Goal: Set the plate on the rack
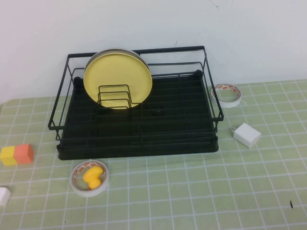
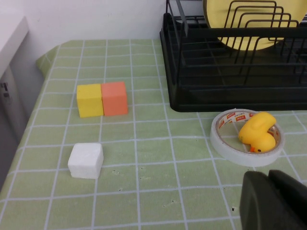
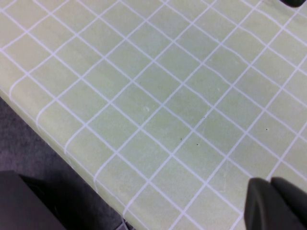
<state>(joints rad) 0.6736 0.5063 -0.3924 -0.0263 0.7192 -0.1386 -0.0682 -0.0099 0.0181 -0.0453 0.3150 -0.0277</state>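
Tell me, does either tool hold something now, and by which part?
Nothing is held. The plate stands in the rack. The left tool and right tool are over the table, away from it.

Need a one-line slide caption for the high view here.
Yellow plate stands upright in the rack's loops; left end effector and right end effector are outside this view.

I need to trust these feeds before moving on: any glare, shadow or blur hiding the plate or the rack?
High view: even light, slightly soft, the plate upright in the rack, no glare. Left wrist view: sharp, left gripper a dark blur. Right wrist view: bare mat, right gripper blurred.
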